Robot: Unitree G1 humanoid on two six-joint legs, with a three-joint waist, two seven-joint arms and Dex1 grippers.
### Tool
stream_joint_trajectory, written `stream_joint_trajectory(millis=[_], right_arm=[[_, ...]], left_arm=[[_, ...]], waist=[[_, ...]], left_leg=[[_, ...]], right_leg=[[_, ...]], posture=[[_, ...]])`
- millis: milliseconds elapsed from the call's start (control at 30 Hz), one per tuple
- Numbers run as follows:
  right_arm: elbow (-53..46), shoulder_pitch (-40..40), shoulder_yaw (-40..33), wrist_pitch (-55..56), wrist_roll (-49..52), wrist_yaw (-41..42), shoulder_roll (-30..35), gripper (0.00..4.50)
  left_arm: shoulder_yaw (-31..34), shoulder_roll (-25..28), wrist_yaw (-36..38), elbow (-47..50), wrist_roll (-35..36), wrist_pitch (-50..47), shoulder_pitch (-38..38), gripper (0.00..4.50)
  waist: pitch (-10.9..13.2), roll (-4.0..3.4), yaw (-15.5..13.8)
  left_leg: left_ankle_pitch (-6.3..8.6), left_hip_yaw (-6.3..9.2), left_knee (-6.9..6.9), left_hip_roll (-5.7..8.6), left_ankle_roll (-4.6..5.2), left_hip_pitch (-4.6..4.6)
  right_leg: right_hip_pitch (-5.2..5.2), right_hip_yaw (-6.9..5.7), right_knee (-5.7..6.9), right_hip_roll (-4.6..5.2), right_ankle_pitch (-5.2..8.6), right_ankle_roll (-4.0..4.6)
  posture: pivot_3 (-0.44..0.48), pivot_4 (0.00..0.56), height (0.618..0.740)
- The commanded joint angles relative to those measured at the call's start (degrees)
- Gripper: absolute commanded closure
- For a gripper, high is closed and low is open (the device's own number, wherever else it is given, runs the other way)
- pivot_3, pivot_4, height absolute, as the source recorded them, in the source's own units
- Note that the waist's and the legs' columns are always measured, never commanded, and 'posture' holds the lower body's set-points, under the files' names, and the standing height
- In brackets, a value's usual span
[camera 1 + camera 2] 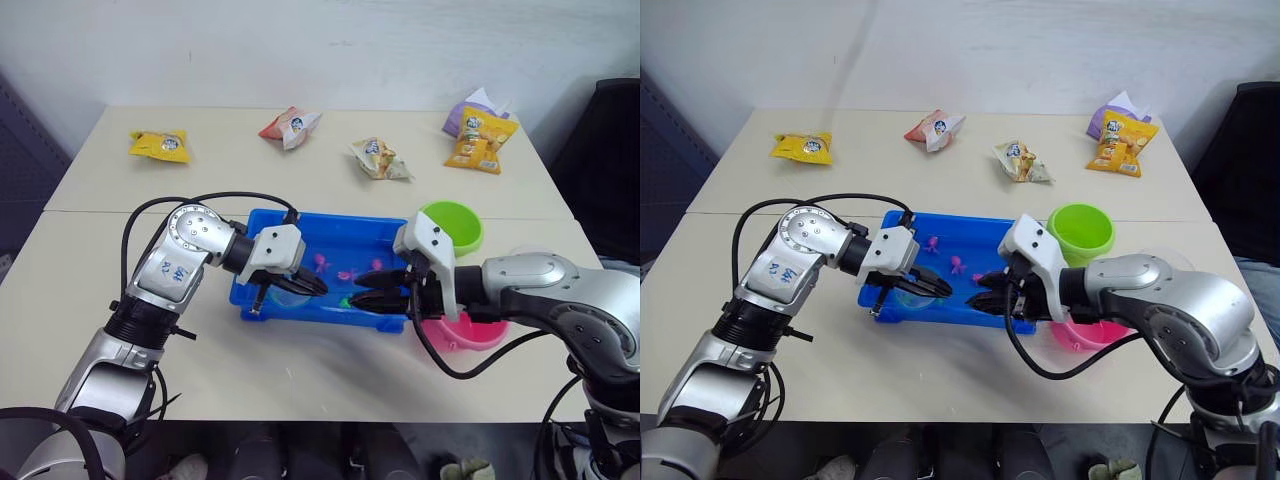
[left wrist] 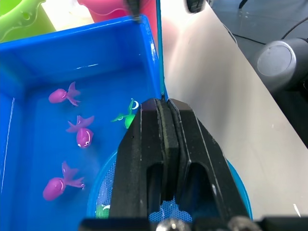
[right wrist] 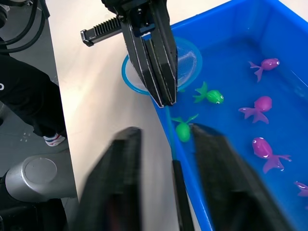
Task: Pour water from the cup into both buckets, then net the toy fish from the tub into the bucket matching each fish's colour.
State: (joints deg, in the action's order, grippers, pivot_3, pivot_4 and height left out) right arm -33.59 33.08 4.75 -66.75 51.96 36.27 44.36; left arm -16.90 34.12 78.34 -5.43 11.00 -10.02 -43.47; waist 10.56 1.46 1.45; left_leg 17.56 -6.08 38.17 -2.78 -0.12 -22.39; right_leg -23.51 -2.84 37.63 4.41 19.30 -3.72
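1. Left gripper [image 3: 163,94] pinched tight on thin dark handle of small light blue net [image 3: 187,60], lying left-right along near rim of bright blue plastic tub [image 1: 300,228].
2. Right gripper [image 3: 166,144] closing around handle's right end.
3. Pink and green toy fish [image 2: 82,137] clearest in wrist views.

Toy fish [image 2: 81,136] lie in the tub [image 1: 262,235], buckets [image 1: 452,226] at its right.

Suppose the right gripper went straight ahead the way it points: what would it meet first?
Probably the net's thin handle, lying between the closing fingers of the right gripper; beyond it, the left gripper clamps that handle. Depth is uncertain.
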Motion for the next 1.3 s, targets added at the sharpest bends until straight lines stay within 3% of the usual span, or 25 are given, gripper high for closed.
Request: stream_joint_trajectory(millis=[33,133,233,333,500,633,767,900,1167,1300], right_arm=[[-0.9,0.7,-0.3,0.2,-0.3,0.0,-0.1,4.43],[-1.0,0.4,-0.3,0.5,-0.9,0.3,0.2,4.43],[-1.1,0.3,-0.3,1.0,-1.8,1.3,1.2,4.50],[-1.5,0.0,-0.5,3.8,-3.8,3.3,2.6,4.50],[-0.5,-2.5,-4.0,10.4,-7.3,8.0,6.8,4.50],[5.3,-5.1,-6.2,19.9,-15.4,14.0,14.3,4.50],[12.5,-4.0,-3.3,29.3,-24.4,18.3,19.2,4.50],[14.6,-1.1,-1.2,28.0,-29.8,14.9,18.1,4.50],[13.9,2.3,3.0,27.6,-34.5,15.5,15.1,4.50],[13.9,3.3,8.6,34.4,-42.5,16.7,15.3,4.50]], left_arm=[[0.9,-0.6,-1.1,1.4,0.5,-0.1,0.2,4.50],[1.5,-0.9,-1.2,1.4,1.5,-1.3,0.3,4.50],[6.5,-3.4,-2.8,1.8,7.9,-4.0,0.4,3.62],[13.8,-5.5,-6.7,-1.0,11.8,-2.3,-1.4,2.34],[23.4,0.0,-6.3,-6.6,16.0,-2.0,-4.4,0.02],[28.8,7.8,-3.7,-14.2,16.4,-1.4,-2.0,0.02],[29.0,11.4,0.7,-18.6,13.8,5.7,5.4,0.02],[28.6,11.0,0.0,-17.9,13.4,6.9,10.9,0.02],[29.5,6.8,-7.7,-2.7,16.0,2.5,22.3,0.02],[29.4,5.7,-10.3,1.1,16.3,1.6,25.6,0.02]], waist=[[0.0,0.00,0.0],[0.0,0.00,0.0],[0.0,0.00,0.0],[0.0,0.00,0.0],[0.0,0.00,0.3],[0.0,-0.01,0.1],[0.0,-0.01,0.1],[0.0,0.00,0.1],[0.0,0.00,0.1],[0.0,-0.01,0.3]], left_leg=[[0.00,0.00,0.00,0.00,0.00,0.00],[0.00,0.00,0.00,0.00,0.00,0.00],[0.00,0.00,0.00,0.00,0.00,0.00],[-0.01,0.06,0.06,0.00,0.00,-0.04],[-0.02,0.02,0.03,0.00,-0.02,0.01],[-0.03,0.01,0.01,0.01,-0.04,0.07],[-0.01,-0.14,0.02,0.07,0.00,0.14],[-0.02,-0.14,0.06,0.03,-0.02,0.07],[-0.02,-0.09,0.06,0.04,-0.02,0.02],[-0.03,-0.10,0.04,0.02,-0.04,0.08]], right_leg=[[0.00,0.00,0.00,0.00,0.00,0.00],[0.00,0.00,0.01,0.00,0.00,0.00],[0.00,0.00,0.05,0.00,0.00,0.00],[0.01,-0.04,0.08,0.02,-0.01,-0.01],[-0.01,-0.02,0.02,-0.02,-0.01,-0.02],[0.00,-0.02,0.01,-0.04,-0.01,-0.02],[0.01,0.04,0.00,0.01,-0.01,-0.03],[-0.08,0.05,0.06,0.02,-0.01,-0.03],[-0.10,0.05,0.09,0.09,-0.01,-0.03],[-0.10,0.07,0.14,0.07,-0.01,-0.02]], posture=[[0.000,0.150,0.740],[0.000,0.150,0.740],[0.000,0.150,0.740],[0.000,0.150,0.740],[0.000,0.150,0.740],[0.000,0.150,0.740],[0.000,0.150,0.740],[0.000,0.150,0.740],[0.000,0.150,0.740],[0.000,0.150,0.740]])
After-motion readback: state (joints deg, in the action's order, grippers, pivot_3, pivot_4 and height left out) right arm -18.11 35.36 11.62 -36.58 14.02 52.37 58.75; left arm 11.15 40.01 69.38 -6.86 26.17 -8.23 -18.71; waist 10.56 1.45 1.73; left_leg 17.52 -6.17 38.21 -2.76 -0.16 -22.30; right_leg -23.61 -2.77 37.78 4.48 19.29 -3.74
